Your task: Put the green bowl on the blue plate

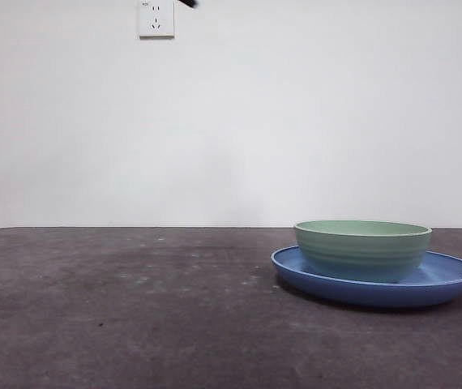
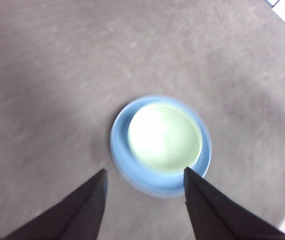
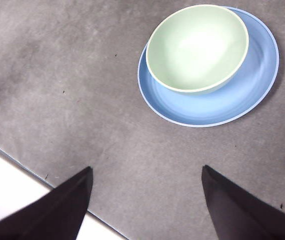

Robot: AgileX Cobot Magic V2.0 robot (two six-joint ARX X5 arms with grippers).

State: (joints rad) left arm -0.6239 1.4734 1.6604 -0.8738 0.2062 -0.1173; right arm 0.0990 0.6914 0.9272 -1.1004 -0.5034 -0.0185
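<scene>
The pale mint green bowl [image 1: 362,250] sits upright and empty on the glossy blue plate [image 1: 450,279], off-centre toward one rim.

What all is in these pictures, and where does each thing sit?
bowl: one, pale green, standing upright on the plate, off-centre.
plate: one, blue, flat on the table at the right of the front view.
table: one, dark grey, under everything.
wall socket: one, white, high on the wall.
left claw: one, black, open, high above the bowl and plate.
right claw: one, black, open, raised over bare table beside the plate.
</scene>
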